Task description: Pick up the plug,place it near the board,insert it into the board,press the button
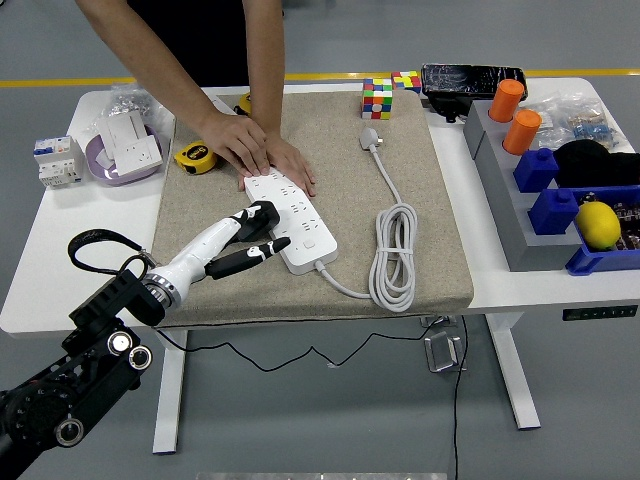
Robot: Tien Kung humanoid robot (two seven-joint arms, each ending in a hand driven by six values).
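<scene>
A white power strip [296,222] lies on the beige mat [420,170], running from upper left to lower right. A person's two hands [255,150] press flat on its far end. My left hand [258,232] is open and empty at the strip's left edge, over the sockets. One finger [265,250] points toward the strip's near end. The strip's white cable [393,255] lies coiled to the right, with its own white plug [369,136] lying loose near the mat's far edge. My right arm is out of view.
A yellow tape measure [194,156] and a bowl with white parts [125,150] sit left of the person's hands. Rubik's cubes [378,98] stand at the back. Blue and grey bins with orange cylinders [520,130] and a lemon [598,224] fill the right side.
</scene>
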